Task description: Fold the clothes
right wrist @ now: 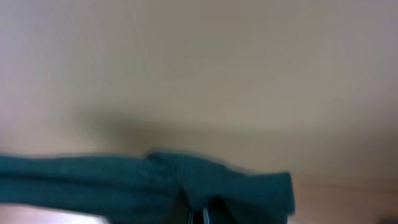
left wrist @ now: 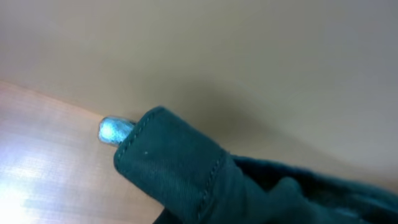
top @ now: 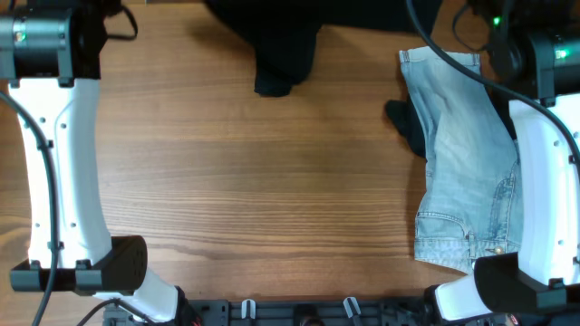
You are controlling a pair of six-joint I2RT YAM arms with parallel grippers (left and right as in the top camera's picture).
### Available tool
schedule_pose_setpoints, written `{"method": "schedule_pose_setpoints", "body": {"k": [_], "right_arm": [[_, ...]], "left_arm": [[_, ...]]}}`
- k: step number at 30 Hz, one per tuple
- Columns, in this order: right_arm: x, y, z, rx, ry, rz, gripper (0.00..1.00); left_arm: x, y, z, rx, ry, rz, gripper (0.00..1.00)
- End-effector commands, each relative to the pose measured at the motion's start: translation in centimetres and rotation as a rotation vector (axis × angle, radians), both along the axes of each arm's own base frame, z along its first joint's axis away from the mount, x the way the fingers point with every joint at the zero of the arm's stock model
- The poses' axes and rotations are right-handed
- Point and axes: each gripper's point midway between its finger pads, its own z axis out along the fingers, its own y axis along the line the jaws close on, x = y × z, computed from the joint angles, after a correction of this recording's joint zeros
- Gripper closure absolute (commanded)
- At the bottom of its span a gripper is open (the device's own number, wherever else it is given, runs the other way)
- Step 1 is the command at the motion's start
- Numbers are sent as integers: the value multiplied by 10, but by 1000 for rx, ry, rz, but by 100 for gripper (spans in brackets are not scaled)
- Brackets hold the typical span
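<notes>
— Dark green garment point(top: 272, 41): where is it?

— At the far edge of the wooden table point(top: 254, 181), about mid-width. One lobe hangs toward the centre, and the rest leaves the overhead picture at the top.

— Which way is its long axis?

— Side to side along that far edge, I judge. The right wrist camera shows it as a band stretching left from the right gripper point(right wrist: 199, 214), so laying it flat means drawing it toward the near side with the band kept taut.

— Are the pincers holding it?

— A hemmed corner is wrapped over the left gripper point(left wrist: 127, 142), with one shiny fingertip point(left wrist: 115, 130) poking out. The corner hangs clear of the table, so I take it as pinched. The right picture is blurred. Cloth sits right at the fingers, but I cannot tell whether they are clamped.

— Which arm is nearer?

— Neither, as each seems to have an end. Overhead shows neither pincer, only the arms.

— What else is on the table?

— Denim shorts point(top: 462, 154) lie along the right side, partly under the right arm, with a dark scrap point(top: 408, 127) touching their left edge. Only the overhead view shows them.
</notes>
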Motion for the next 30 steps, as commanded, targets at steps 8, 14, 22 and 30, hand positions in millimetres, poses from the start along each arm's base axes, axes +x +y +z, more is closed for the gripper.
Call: {"method": "schedule_pose_setpoints", "body": {"k": [8, 14, 22, 30], "right_arm": [[-56, -96, -71, -133, 348, -452, 96], [-124, -93, 70, 12, -113, -404, 96], [-135, -77, 108, -51, -254, -275, 96], [70, -43, 13, -32, -198, -173, 96]], "left_arm": [[-66, 62, -80, 123, 407, 239, 96], [-132, 53, 31, 72, 60, 225, 96], [-165, 41, 80, 35, -118, 175, 96], [42, 47, -22, 103, -33, 124, 96]]}}
